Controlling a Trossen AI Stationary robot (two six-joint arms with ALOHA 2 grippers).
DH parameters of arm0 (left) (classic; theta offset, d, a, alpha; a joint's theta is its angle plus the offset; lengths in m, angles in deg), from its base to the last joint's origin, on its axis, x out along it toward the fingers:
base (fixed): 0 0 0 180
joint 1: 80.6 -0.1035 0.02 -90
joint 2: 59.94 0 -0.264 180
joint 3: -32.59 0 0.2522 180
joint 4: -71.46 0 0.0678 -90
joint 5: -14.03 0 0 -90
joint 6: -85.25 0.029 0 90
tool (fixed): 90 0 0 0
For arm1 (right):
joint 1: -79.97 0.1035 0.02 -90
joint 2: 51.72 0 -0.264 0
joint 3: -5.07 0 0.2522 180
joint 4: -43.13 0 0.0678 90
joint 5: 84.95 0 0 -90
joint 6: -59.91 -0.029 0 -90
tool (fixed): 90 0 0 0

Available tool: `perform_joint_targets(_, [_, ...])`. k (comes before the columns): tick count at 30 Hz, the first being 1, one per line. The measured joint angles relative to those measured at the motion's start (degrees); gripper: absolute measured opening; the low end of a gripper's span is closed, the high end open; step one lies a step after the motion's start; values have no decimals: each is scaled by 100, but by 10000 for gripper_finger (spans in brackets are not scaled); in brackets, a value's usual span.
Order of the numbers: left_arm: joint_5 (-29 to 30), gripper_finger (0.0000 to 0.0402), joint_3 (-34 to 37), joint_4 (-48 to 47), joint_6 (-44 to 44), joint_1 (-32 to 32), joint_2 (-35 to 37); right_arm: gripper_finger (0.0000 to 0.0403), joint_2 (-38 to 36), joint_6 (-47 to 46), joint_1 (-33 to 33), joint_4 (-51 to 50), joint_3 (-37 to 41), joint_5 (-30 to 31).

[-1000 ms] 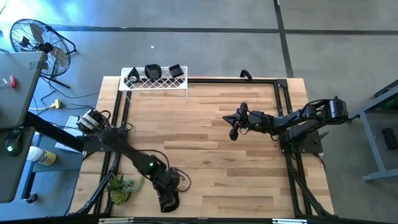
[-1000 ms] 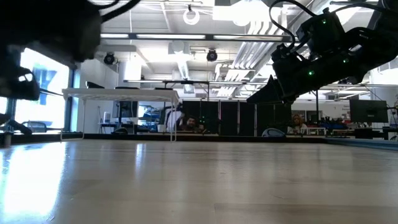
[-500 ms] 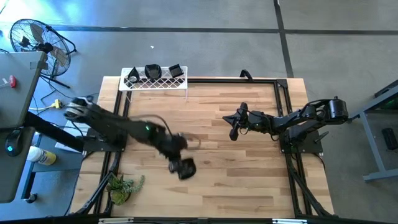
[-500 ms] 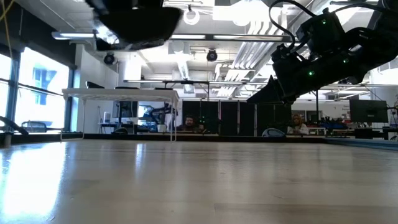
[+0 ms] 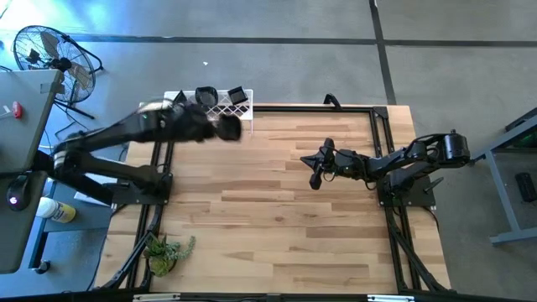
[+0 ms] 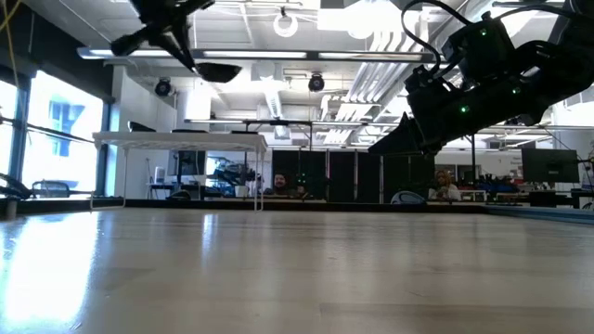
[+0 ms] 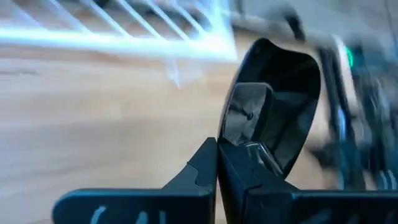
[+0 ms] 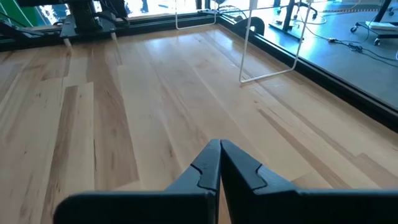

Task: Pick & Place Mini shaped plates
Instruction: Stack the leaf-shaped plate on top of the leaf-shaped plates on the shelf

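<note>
Three mini shaped plates [image 5: 205, 96] sit on the white rack [image 5: 210, 111] at the table's [image 5: 285, 210] far left corner. A fourth plate [image 7: 277, 112] is pinched in the left gripper [image 5: 228, 127] fingers beside the rack. The right gripper [image 5: 316, 178] hovers near the right edge, fingers closed on nothing.

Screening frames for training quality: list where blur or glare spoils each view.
High view: left arm smeared by motion near the white lattice wire rack. Left wrist view: rack and background streaked; the glossy black plate mirrors highlights. Low view: ceiling lights blown out. Right wrist view: sharp.
</note>
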Motion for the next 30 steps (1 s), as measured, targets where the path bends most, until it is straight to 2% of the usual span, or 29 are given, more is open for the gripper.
perform_joint_targets(2, [147,0,-13,-153,-222,-558,122,7,0,32,0,0,0,1])
perform_joint_targets(5, [43,0,-2,-190,-224,-1426,218,5,0,59,0,2,0,0])
perform_joint_targets(10, [-768,0,-12,179,420,-2699,172,2,0,80,0,4,0,-49])
perform_joint_targets(15, [-1587,0,-12,215,903,-3604,-69,6,0,88,2,11,0,-231])
perform_joint_targets(22, [-2146,0,-12,216,1319,-4356,-268,2,0,108,7,11,0,-238])
perform_joint_targets(30, [-2165,0,-10,408,1512,-4478,-686,6,0,120,7,86,0,-236])
